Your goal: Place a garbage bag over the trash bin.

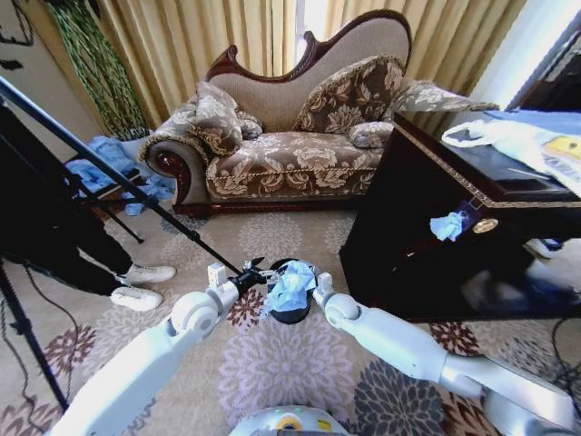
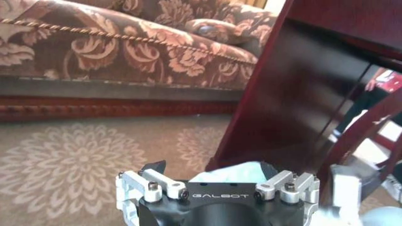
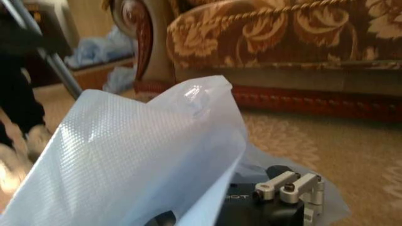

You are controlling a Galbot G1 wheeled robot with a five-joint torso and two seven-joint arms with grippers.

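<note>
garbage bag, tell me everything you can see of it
The garbage bag is thin, translucent pale-blue film with a fine embossed texture, crumpled and bunched over the top of the black trash bin on the patterned carpet. It sits between the left hand and the right hand; a fold of it rises in front of the right wrist camera.

Thin crinkly translucent plastic garbage bag (image 3: 138, 155), smooth black trash bin (image 1: 290, 313), glossy dark wood cabinet (image 1: 427, 227)
</note>
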